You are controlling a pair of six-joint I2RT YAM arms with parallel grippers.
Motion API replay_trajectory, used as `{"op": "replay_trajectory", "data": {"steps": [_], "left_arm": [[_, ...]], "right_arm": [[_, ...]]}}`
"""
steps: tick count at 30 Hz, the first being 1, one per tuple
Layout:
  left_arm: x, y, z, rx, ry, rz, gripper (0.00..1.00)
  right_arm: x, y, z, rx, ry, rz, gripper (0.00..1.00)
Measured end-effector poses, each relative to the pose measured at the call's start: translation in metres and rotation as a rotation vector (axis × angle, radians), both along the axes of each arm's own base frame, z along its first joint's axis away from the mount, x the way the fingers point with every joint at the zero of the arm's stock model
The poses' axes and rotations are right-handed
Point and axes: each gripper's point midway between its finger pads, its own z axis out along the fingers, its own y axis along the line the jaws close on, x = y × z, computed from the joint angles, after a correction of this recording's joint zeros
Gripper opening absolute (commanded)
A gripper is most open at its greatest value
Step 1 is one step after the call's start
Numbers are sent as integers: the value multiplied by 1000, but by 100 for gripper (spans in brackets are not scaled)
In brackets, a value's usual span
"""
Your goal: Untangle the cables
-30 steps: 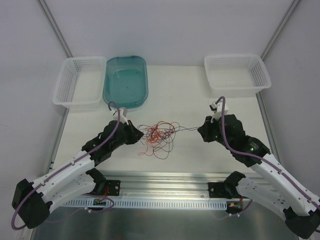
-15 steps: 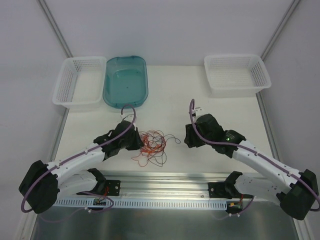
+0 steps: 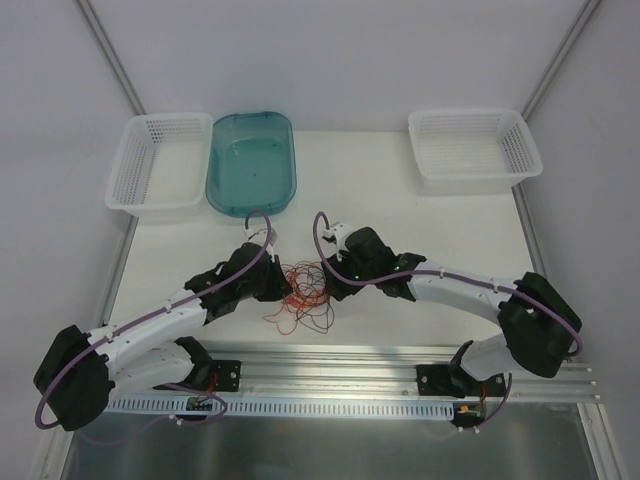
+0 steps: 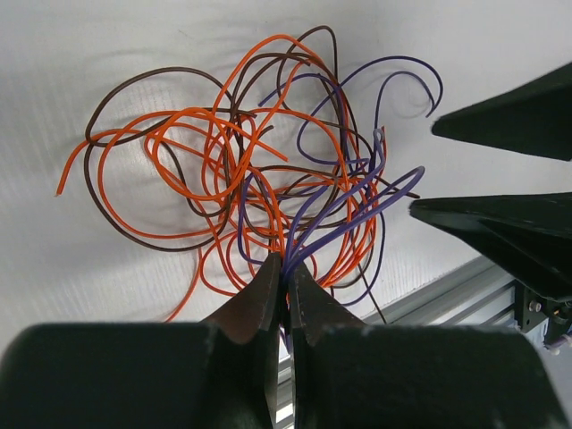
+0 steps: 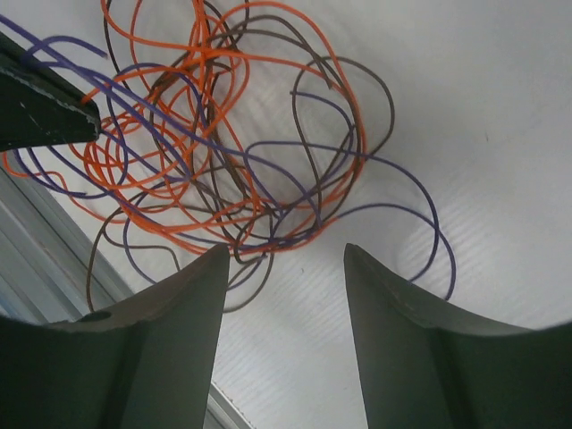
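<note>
From above, both arms are reaching inward, left pincer (image 3: 280, 287) and right pincer (image 3: 331, 284) flanking the cables (image 3: 306, 296) tangled on the worktop (image 3: 420, 215). In the left wrist view, its jaws are pinching purple strands tight. In the right wrist view, jaws are gaping over the tangle, gripping nothing.

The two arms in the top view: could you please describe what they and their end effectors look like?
The left arm and right arm match: white links, bulky black joint housings, and a thin purple hose looped along each. The left end effector and right end effector have dark, smooth fingers tapering to points.
</note>
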Motion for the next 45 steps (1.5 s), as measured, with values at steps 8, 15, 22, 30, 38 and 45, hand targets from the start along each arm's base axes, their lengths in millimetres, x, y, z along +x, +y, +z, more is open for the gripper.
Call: {"op": "replay_trajectory", "data": {"steps": [8,15,22,30,38,45], "left_arm": [[-2,-1,4,-13,-10,-17,1],[-4,-3,4,-14,-10,-40,2],[-5,-4,4,-16,-10,-53,4],[-3,0,18,-44,-70,-38,62],[-1,5,40,-93,-152,-15,82],[-1,5,40,-94,-152,-15,83]], "right_arm": [[18,38,-3,63,-57,102,58],[28,55,-8,77,-80,146,45],[28,60,-8,90,-93,177,1],[25,41,23,100,-146,141,1],[26,-4,103,94,-282,14,1],[22,-37,153,119,-373,-78,1]]}}
